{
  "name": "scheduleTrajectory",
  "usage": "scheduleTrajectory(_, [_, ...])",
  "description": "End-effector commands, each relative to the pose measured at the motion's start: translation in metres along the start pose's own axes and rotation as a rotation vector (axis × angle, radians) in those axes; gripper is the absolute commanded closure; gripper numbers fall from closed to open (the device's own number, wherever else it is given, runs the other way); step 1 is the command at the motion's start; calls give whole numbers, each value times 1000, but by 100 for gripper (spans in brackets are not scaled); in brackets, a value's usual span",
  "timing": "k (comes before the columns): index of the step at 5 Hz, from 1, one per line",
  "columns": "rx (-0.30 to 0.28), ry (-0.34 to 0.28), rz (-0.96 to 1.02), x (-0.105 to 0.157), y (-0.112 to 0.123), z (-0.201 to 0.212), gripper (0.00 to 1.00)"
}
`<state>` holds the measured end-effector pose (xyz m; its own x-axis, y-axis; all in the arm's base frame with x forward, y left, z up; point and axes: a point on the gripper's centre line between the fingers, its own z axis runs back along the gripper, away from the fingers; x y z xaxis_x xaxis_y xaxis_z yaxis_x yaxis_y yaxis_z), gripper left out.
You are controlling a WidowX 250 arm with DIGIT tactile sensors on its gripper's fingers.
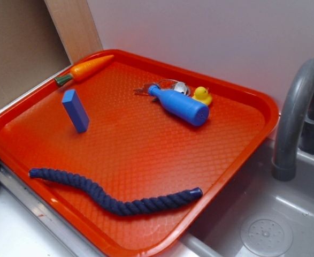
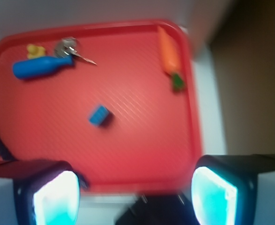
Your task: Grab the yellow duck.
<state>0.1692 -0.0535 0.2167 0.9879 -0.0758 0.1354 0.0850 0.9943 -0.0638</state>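
Yellow duck (image 1: pixel 202 95) sat at the tray's (image 1: pixel 146 144) two o'clock corner, touching the blue bottle (image 1: pixel 179 105) beside keys (image 1: pixel 167 87); gripper (image 2: pixel 135 192) hung spread, empty; duck judged light, squashy, slick, best pinched across its body.

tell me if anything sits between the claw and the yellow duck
Partly. The open claw hangs over the tray's near edge, and the yellow duck sits in the far corner. The blue bottle lies right against the duck's near side, with keys beside it. The blue block stands mid-tray, off the direct line.
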Motion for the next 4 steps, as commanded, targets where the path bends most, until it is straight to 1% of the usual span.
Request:
scheduleTrajectory(1, [-47,-137,-47,79,-63,-37,0])
scheduleTrajectory(2, [-67,-147,-5,110,-99,-78,0])
scheduleTrajectory(3, [-102,-172,78,128,-123,-109,0])
scheduleTrajectory(4, [-85,-155,66,140,-156,-139,0])
